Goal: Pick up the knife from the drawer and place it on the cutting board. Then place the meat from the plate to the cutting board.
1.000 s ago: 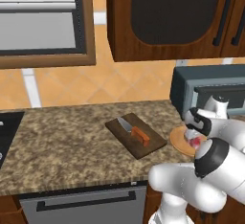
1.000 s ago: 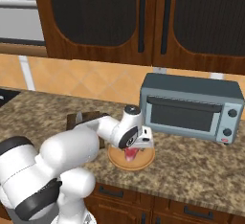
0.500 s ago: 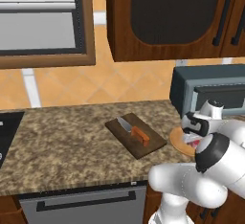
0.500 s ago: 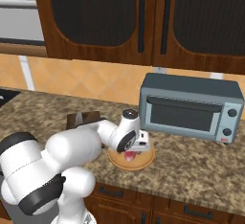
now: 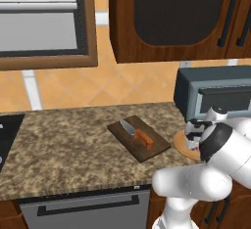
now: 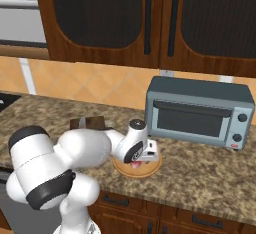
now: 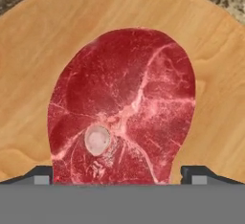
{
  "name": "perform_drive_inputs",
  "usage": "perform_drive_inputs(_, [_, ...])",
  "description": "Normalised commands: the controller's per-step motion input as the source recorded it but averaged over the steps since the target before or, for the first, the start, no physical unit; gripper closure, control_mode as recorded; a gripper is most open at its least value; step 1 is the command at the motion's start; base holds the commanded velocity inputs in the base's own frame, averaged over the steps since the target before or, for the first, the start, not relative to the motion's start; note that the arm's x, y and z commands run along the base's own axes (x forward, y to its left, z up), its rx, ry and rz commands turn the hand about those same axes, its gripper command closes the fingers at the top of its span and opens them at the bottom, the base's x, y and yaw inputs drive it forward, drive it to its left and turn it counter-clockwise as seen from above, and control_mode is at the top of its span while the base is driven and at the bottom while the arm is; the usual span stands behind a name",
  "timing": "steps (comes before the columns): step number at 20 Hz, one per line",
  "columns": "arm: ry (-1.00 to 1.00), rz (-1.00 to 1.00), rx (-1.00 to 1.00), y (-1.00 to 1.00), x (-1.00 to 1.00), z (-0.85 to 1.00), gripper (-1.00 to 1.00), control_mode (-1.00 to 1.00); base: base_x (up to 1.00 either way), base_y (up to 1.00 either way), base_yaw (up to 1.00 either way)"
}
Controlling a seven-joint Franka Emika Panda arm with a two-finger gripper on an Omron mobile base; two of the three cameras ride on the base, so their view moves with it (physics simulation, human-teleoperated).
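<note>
Knife: one knife (image 5: 138,134), orange handle and grey blade, lying flat on the board.
Board: one dark board (image 5: 138,138) on the speckled counter (image 5: 63,145), left of the plate.
Meat: one red piece of meat (image 7: 123,113) with a pale round spot, lying flat on the plate; it sits between the two fingertips (image 7: 42,176) in the hand view.
Plate: one round tan plate (image 6: 150,169) on the counter, in front of the oven and just right of the board.
Gripper: one gripper (image 7: 122,177) low over the plate, jaws spread wide, one tip to each side of the meat, nothing gripped.
Oven: one grey toaster oven (image 6: 197,111) at the back of the counter, behind the plate.
Cabinets: dark wooden doors (image 6: 145,18) above the counter.
</note>
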Motion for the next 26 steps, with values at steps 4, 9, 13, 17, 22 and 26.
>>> perform_drive_inputs(4, [0.00,0.00,0.00,-0.02,0.06,-0.26,1.00,-1.00,0.00,0.00,0.00])
perform_drive_inputs(9, [0.00,0.08,0.00,0.11,0.03,-0.02,1.00,-1.00,0.00,0.00,0.00])
perform_drive_inputs(13, [-0.07,0.23,0.00,0.15,-0.28,0.75,1.00,-1.00,0.00,0.00,0.00])
perform_drive_inputs(17, [-0.10,0.24,0.00,0.34,-0.33,0.80,1.00,-1.00,0.00,0.00,0.00])
perform_drive_inputs(22, [0.00,0.24,-0.05,0.77,-0.03,0.27,1.00,-1.00,0.00,0.00,0.00])
perform_drive_inputs(26, [0.01,0.23,-0.02,0.95,0.30,0.00,1.00,-1.00,0.00,0.00,0.00])
